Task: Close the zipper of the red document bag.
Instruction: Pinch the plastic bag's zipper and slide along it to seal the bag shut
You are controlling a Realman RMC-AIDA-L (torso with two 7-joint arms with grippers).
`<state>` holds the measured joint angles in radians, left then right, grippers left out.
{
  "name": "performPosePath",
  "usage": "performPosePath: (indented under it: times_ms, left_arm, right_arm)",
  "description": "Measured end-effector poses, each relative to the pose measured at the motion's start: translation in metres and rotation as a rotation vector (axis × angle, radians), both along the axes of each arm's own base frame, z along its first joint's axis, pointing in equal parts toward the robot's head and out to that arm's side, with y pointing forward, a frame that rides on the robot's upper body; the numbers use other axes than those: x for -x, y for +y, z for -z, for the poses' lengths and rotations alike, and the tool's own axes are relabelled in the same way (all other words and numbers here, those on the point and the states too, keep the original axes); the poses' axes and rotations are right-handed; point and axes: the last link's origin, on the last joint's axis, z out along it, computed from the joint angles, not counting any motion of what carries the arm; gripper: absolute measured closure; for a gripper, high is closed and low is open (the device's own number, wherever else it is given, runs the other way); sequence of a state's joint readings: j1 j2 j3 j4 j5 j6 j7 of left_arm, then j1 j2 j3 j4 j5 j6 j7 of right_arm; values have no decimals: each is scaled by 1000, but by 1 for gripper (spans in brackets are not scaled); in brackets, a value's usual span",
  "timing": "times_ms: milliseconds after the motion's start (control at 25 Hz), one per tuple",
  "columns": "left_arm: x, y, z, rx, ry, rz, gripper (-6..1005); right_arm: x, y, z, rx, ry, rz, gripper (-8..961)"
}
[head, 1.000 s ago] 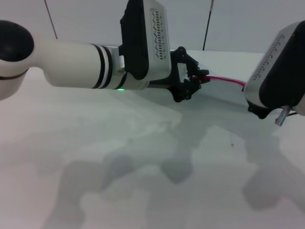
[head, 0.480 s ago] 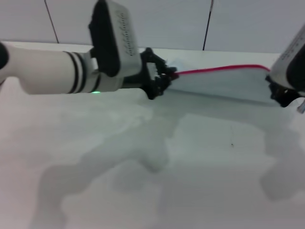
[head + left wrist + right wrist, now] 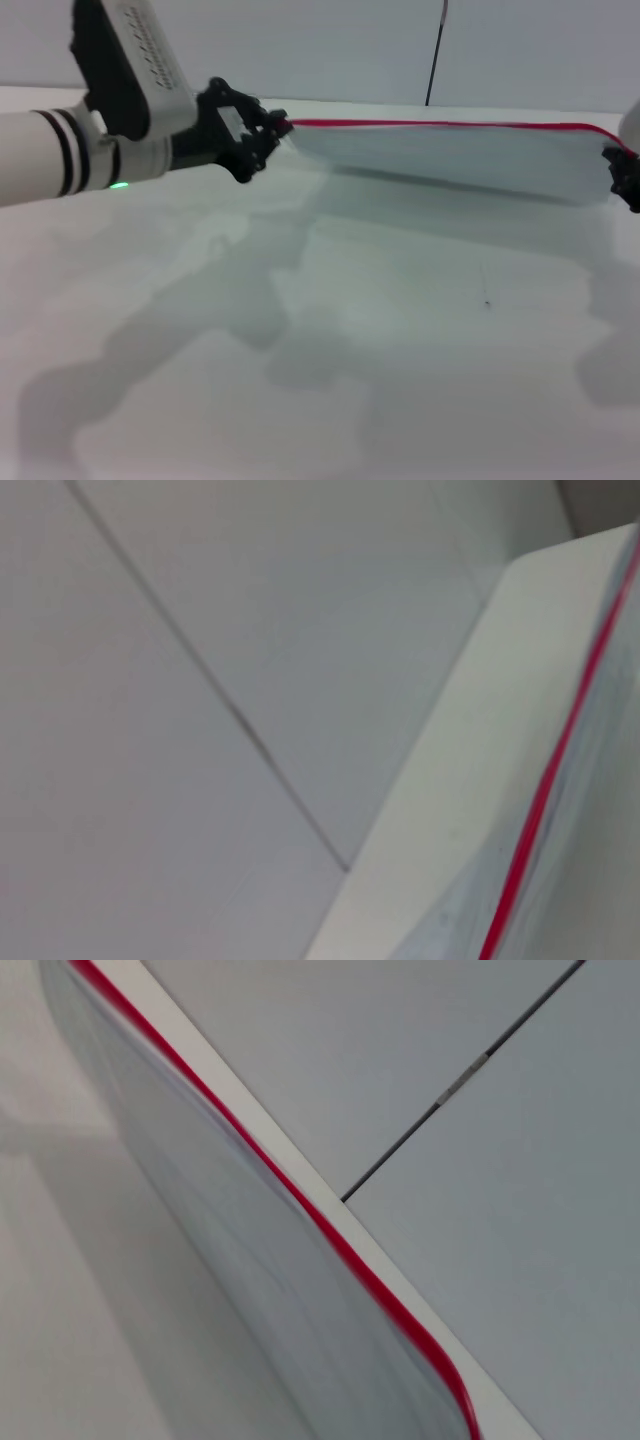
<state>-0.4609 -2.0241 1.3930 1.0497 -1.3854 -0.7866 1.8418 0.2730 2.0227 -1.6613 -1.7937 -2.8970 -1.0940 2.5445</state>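
Holding the red document bag (image 3: 455, 160) stretched above the worktop (image 3: 330, 350), long red-trimmed edge uppermost, toward the wall. Left end effector (image 3: 272, 130) pinching the near end of the zipper (image 3: 440, 125), fingers clamped on it, presumably at the slider, though too small to tell. Right end effector (image 3: 625, 180) gripping the opposite corner at the head view's edge; fingers closed on it. Zipper running nearly straight between the two, bending down at the right end. Judging the pouch thin, light, floppy and slick: sagging or buckling likely without tension. Best taking hold at the slider tab and the far corner, pulling level along the strip.
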Motion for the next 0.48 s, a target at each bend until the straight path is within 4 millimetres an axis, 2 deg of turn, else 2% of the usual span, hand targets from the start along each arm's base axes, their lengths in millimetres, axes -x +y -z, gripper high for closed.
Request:
performPosePath:
  times_ms: [200,480]
  left_arm:
    - [0,1,-6,-14,-13,-3,915]
    - [-6,3,-5,-12,-29,2,915]
  right_arm:
    - [0,0,0,4,-12,-7,907]
    - [3,1,0,1,-3,-11,855]
